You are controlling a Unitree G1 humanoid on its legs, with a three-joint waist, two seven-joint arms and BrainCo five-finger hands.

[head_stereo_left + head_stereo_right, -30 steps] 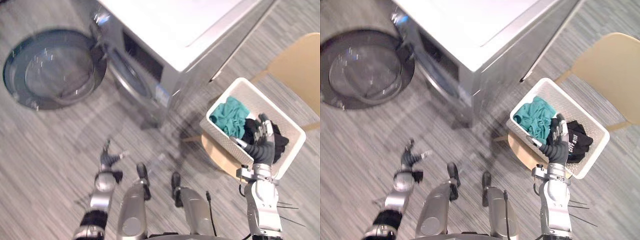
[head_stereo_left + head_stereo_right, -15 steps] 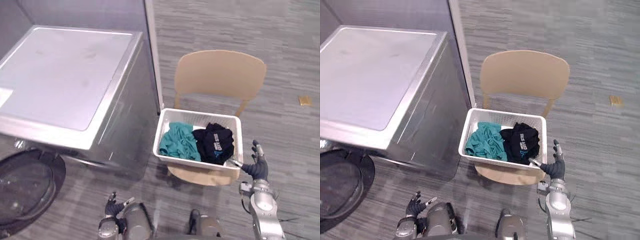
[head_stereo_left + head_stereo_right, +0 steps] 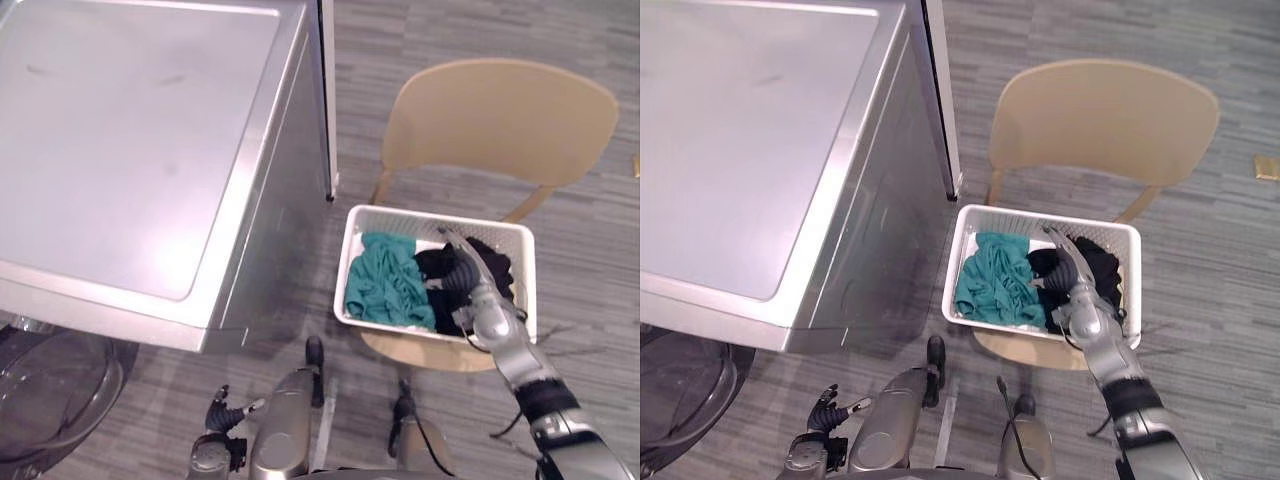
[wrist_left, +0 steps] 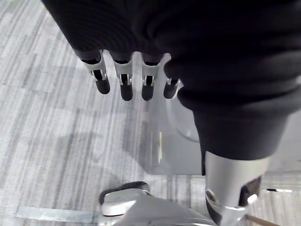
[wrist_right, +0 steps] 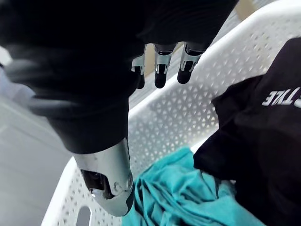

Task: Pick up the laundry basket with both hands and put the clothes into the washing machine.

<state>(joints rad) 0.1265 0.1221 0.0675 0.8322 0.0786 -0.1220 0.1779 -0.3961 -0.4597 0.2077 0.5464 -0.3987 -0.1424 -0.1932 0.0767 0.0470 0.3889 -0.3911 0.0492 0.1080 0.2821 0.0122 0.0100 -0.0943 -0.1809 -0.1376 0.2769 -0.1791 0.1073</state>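
The laundry basket (image 3: 395,212), holding teal and black clothes (image 3: 385,285), sits on a chair (image 3: 500,120) beside the washing machine (image 3: 130,150). The right hand (image 3: 470,290) hovers over it, fingers straight and apart. The left hand (image 3: 228,412) hangs low, fingers relaxed. This looks like the reaching step: the right hand is going for the clothes.

Silver-grey arms end in hands under dark ribbed covers; the right hand (image 3: 1078,298) and the left hand (image 3: 226,415) carry silver fingers (image 4: 124,81) with rounded dark tips
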